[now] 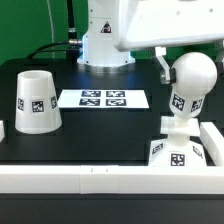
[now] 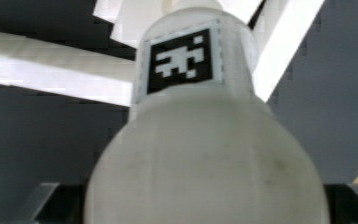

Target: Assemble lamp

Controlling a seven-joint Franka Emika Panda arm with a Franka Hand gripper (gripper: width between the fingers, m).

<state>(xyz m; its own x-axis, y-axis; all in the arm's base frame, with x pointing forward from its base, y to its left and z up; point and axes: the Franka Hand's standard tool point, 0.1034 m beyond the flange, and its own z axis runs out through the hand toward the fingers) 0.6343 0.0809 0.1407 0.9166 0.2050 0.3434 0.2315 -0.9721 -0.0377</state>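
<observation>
White ball-headed bulb (image 1: 190, 88), tagged stem leaning right on square base (image 1: 181, 153), hand (image 1: 188, 68) clasping its head, jaws wide.

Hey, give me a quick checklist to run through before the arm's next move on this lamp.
1. Bulb stands upright on the base: not ok, it leans right.
2. Bulb fully seated in the base: cannot tell, the joint is too small to judge.
3. Pincer straddles the bulb's head: ok.
4. Pincer firmly clamped on the bulb: cannot tell.
5. Shade stands on the table at the exterior view's left, apart from bulb and arm: ok.
6. Shade fitted over the bulb: not ok, not yet done.
</observation>
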